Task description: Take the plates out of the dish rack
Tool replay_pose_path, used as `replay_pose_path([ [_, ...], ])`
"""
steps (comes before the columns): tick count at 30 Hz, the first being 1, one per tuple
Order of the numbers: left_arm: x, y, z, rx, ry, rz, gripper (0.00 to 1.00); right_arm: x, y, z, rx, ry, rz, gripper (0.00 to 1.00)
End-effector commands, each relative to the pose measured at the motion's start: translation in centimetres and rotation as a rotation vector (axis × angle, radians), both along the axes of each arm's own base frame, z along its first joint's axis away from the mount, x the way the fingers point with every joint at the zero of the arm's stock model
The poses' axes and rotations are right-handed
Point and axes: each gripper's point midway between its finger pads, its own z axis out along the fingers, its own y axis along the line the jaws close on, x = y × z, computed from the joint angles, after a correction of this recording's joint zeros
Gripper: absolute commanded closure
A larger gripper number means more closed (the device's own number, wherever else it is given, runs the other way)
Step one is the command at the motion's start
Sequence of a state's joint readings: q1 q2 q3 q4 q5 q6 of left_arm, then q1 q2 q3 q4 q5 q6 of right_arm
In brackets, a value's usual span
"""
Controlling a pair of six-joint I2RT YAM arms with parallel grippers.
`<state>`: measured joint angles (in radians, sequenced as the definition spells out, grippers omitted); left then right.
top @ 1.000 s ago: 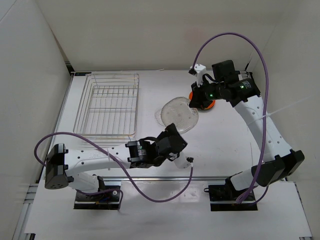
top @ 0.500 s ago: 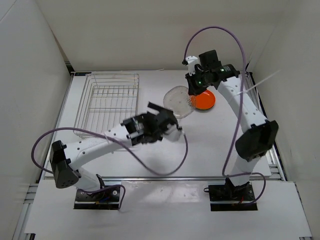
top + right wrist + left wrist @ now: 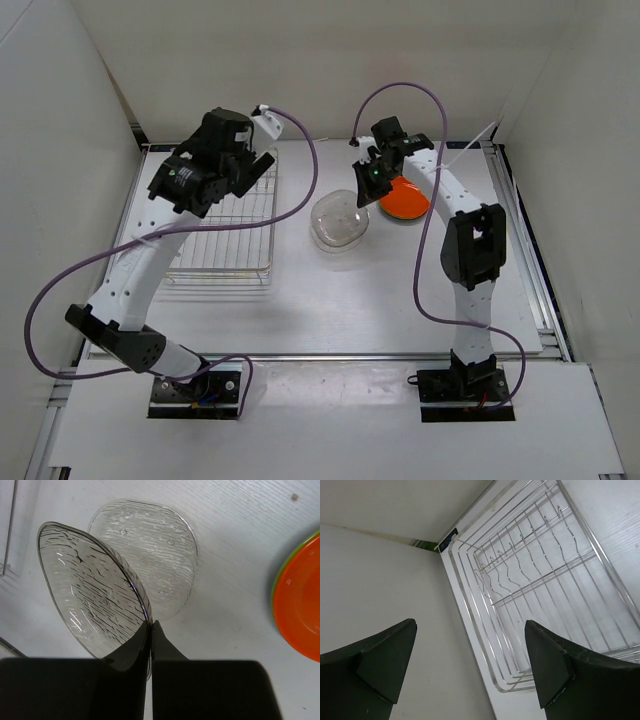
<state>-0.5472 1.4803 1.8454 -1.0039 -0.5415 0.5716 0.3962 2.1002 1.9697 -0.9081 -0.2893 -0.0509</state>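
Note:
My right gripper [image 3: 151, 625] is shut on the rim of a clear plate [image 3: 90, 600], which hangs tilted just above the table. A second clear plate [image 3: 150, 555] lies flat beneath it. From above, the right gripper [image 3: 368, 185] and the clear plates [image 3: 338, 220] sit mid-table. An orange plate [image 3: 300, 605] rests to the right on a lime green rim [image 3: 274, 587]. My left gripper [image 3: 470, 665] is open and empty above the dish rack [image 3: 545, 580]. No plate shows inside the rack.
The dish rack [image 3: 220, 215] stands at the table's back left, close to the left wall. The orange plate [image 3: 405, 200] lies at the back, right of centre. White walls enclose the table on three sides. Purple cables loop off both arms.
My left gripper has opened and swung from mid-table up and left to above the rack. The right arm has moved down, lowering the clear plate over the other clear one.

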Motion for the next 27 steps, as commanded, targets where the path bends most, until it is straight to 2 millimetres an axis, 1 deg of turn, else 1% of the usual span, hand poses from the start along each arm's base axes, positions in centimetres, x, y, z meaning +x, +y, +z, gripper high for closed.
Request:
replay_pose_path([
  [1, -2.1, -0.2, 3.7, -0.210, -0.081, -0.040, 0.00, 1.3, 2.0, 1.7, 0.085, -0.046, 0.011, 1.00],
  [2, -1.9, -0.2, 3.9, -0.220, -0.087, -0.043, 0.00, 1.2, 2.0, 0.8, 0.076, -0.027, 0.011, 1.00],
  [3, -2.5, 0.0, 4.9, -0.243, -0.118, -0.055, 0.00, 1.4, 2.1, 0.5, 0.079, -0.022, 0.003, 1.00],
  [4, -2.4, 0.2, 4.5, -0.248, -0.109, -0.040, 0.00, 1.5, 1.9, 0.4, 0.070, -0.025, -0.002, 1.00],
  [5, -2.5, 0.0, 4.9, -0.264, -0.121, -0.057, 0.00, 1.5, 1.9, -0.2, 0.065, -0.014, -0.002, 1.00],
  [6, -2.5, -0.3, 4.8, -0.282, -0.117, -0.063, 0.00, 1.5, 2.0, -0.7, 0.064, 0.002, -0.013, 1.00],
  [7, -2.7, -0.1, 5.1, -0.302, -0.122, -0.060, 0.00, 1.7, 2.1, -0.6, 0.069, -0.008, -0.012, 1.00],
  [8, -2.9, -0.6, 4.8, -0.310, -0.105, -0.084, 0.00, 2.0, 2.2, -1.1, 0.069, -0.008, -0.012, 1.00],
  [9, -2.9, -0.4, 4.5, -0.326, -0.092, -0.075, 0.00, 2.1, 2.1, -1.2, 0.060, -0.012, -0.018, 1.00],
  [10, -3.0, -0.6, 4.8, -0.335, -0.096, -0.088, 0.00, 2.1, 2.1, -1.7, 0.056, -0.002, -0.018, 1.00],
  [11, -3.2, -0.8, 4.5, -0.347, -0.080, -0.093, 0.00, 2.1, 2.1, -2.2, 0.052, 0.008, -0.018, 1.00],
  [15, -3.3, -1.1, 4.3, -0.352, -0.064, -0.111, 0.00, 2.3, 2.2, -2.9, 0.050, 0.022, -0.026, 1.00],
  [17, -3.3, -1.1, 4.3, -0.352, -0.064, -0.111, 0.00, 2.5, 2.3, -3.7, 0.045, 0.033, -0.026, 1.00],
  [18, -3.5, -1.3, 4.4, -0.357, -0.058, -0.123, 0.00, 2.7, 2.0, -4.3, 0.023, 0.035, -0.036, 1.00],
  [19, -3.5, -1.3, 4.4, -0.358, -0.058, -0.123, 0.00, 2.9, 2.1, -4.0, 0.027, 0.026, -0.036, 1.00],
  [20, -3.6, -1.4, 4.4, -0.361, -0.055, -0.131, 0.00, 2.9, 2.1, -4.4, 0.024, 0.034, -0.037, 1.00],
  [23, -3.7, -1.4, 4.2, -0.358, -0.046, -0.130, 0.00, 3.1, 2.2, -4.2, 0.027, 0.026, -0.036, 1.00],
  [24, -3.7, -1.4, 4.2, -0.358, -0.046, -0.130, 0.00, 3.1, 2.1, -4.7, 0.023, 0.035, -0.037, 1.00],
  [25, -3.6, -1.2, 4.1, -0.361, -0.045, -0.128, 0.00, 3.3, 2.2, -4.3, 0.027, 0.026, -0.036, 1.00],
  [27, -3.8, -1.4, 3.9, -0.370, -0.033, -0.132, 0.00, 3.3, 2.2, -4.3, 0.027, 0.026, -0.036, 1.00],
])
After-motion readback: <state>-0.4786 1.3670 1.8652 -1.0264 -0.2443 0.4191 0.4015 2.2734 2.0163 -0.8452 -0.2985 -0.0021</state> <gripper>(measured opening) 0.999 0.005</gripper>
